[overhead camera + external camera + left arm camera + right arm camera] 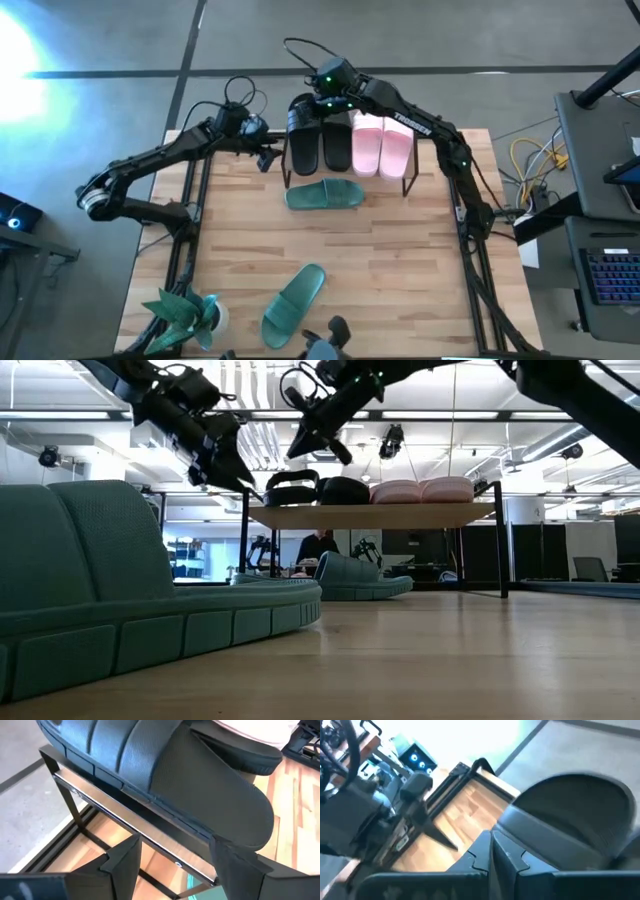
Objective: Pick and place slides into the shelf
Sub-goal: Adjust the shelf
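High view shows the right gripper (312, 100) shut and empty above the left black rubber slide (301, 143), which rests on the low wooden-topped shelf (410, 178) beside its mate and the pink pair (381, 146). The left gripper (262, 152) hangs open just beside the shelf's end. Next looks to be fetching the two teal slides (325, 194) on the table.

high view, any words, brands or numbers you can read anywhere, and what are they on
"TROSSEN" in white letters on the right arm, along the link that runs over the shelf beside the light pink slides.
Nothing else is readable: the keyboard at the right edge has keys too small to read, and the other views show no text.
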Controlling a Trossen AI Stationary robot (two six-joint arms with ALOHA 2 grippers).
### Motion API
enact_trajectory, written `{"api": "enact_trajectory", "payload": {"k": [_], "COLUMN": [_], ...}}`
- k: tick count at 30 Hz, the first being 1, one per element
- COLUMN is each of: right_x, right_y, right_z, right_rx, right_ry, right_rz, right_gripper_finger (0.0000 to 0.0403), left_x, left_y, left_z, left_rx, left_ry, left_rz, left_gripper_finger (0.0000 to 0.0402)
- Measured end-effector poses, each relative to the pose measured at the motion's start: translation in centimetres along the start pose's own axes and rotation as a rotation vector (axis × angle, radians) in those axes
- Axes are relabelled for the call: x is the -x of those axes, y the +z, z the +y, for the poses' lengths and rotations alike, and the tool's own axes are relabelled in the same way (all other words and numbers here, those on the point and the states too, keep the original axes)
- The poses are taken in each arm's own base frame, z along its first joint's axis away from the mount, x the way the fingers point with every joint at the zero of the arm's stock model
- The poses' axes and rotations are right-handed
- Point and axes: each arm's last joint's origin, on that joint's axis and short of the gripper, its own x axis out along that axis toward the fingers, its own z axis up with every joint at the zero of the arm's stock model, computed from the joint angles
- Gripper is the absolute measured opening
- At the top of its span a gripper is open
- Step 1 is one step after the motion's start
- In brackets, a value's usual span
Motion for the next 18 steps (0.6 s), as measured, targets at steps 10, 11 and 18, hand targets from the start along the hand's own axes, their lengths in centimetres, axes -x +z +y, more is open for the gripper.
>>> {"api": "enact_trajectory", "payload": {"k": [10, 11, 18], "right_x": [-4.9, -5.2, -4.7], "right_y": [-1.5, -1.6, -2.2], "right_z": [-1.8, -2.0, -2.5], "right_rx": [-0.033, -0.041, -0.03], "right_ry": [0.007, 0.001, -0.121], "right_rz": [0.051, 0.058, 0.099], "right_gripper_finger": [0.0009, 0.0009, 0.0009], "left_x": [-2.0, -2.1, -2.1], "left_y": [-0.5, -0.5, -0.4], "left_z": [0.4, 0.4, 0.4], "left_rx": [0.013, 0.014, 0.009], "left_ry": [-0.047, -0.049, -0.042], "left_rz": [0.044, 0.047, 0.032], "left_gripper_finger": [0.0218, 0.0218, 0.0218]}}
